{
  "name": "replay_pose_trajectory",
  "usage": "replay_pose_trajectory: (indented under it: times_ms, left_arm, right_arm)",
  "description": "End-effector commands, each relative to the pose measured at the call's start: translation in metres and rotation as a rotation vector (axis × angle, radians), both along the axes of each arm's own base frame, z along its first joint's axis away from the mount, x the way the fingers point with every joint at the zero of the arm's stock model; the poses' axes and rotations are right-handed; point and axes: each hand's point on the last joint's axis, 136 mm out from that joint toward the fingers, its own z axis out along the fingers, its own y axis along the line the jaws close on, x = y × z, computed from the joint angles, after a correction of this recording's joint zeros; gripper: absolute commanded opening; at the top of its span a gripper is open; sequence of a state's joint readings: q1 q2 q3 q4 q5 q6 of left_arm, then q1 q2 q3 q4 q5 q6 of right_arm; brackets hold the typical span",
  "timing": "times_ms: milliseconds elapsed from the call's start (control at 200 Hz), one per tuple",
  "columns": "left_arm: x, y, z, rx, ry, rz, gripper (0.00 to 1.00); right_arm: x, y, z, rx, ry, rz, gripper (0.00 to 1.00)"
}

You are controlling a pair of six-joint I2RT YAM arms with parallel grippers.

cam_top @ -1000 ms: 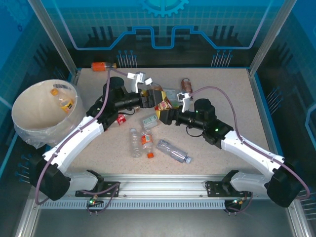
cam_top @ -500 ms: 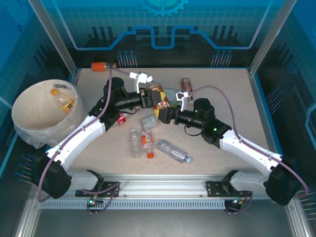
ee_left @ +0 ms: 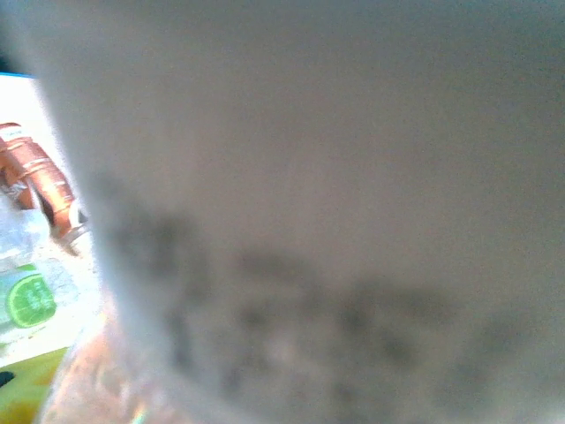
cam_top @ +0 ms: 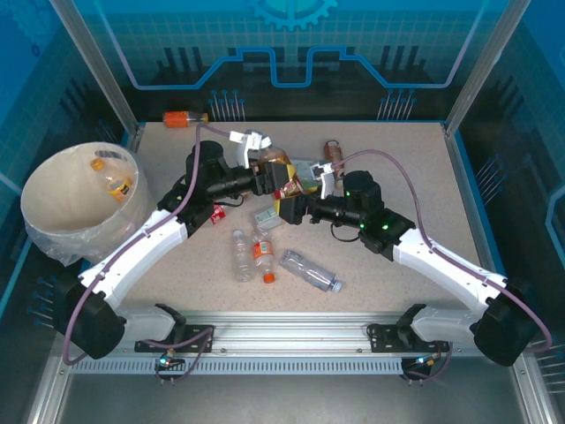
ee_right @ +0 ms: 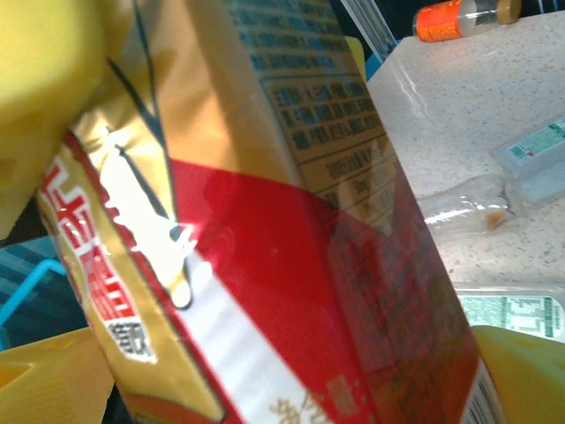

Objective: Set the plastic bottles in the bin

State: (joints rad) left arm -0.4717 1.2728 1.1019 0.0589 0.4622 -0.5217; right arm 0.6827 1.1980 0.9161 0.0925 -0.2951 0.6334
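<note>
A plastic bottle [cam_top: 284, 162] with brown liquid and a red-and-gold label [ee_right: 291, 247] hangs above the table's middle between both grippers. My left gripper [cam_top: 277, 177] is shut on it from the left; in the left wrist view it is a grey blur [ee_left: 309, 221] against the lens. My right gripper [ee_right: 287, 375] stands open round the same bottle, yellow fingers [ee_right: 521, 371] on either side, a thin dark gap at the left one. The cream bin [cam_top: 53, 221] stands at the far left with one orange-capped bottle [cam_top: 115, 183] inside.
On the table lie two clear bottles [cam_top: 240, 254] [cam_top: 309, 269], an orange-labelled one [cam_top: 261, 252], a green-labelled one [cam_top: 267, 216] and a brown one [cam_top: 333, 152]. An orange bottle [cam_top: 185, 117] lies at the back left edge.
The left gripper has closed on the red-and-gold bottle, and the right gripper's fingers have spread apart round it. The right arm has shifted slightly towards the left one.
</note>
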Motion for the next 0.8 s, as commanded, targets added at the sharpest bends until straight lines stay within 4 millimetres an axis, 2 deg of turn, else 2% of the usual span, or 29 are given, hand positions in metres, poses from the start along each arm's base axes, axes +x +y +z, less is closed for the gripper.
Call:
replay_pose_trajectory:
  times_ms: [0, 160, 345, 655, 795]
  left_arm:
    - [0.006, 0.02, 0.002, 0.073, -0.043, 0.117, 0.56]
    - [0.016, 0.046, -0.003, 0.183, -0.032, 0.265, 0.56]
    - [0.017, 0.073, 0.011, 0.288, -0.074, 0.375, 0.56]
    - [-0.002, 0.142, 0.054, 0.513, -0.172, 0.616, 0.57]
    - [-0.012, 0.187, 0.075, 0.654, -0.214, 0.79, 0.57]
  right_arm:
    - [-0.002, 0.0, 0.012, -0.061, -0.064, 0.011, 1.0]
    - [0.004, -0.01, 0.005, -0.131, -0.042, -0.048, 1.0]
    - [0.022, -0.024, -0.005, -0.101, 0.042, -0.153, 1.0]
    - [0.031, -0.037, -0.02, -0.174, 0.024, -0.213, 1.0]
    - [0.033, -0.037, -0.021, -0.171, 0.023, -0.205, 1.0]
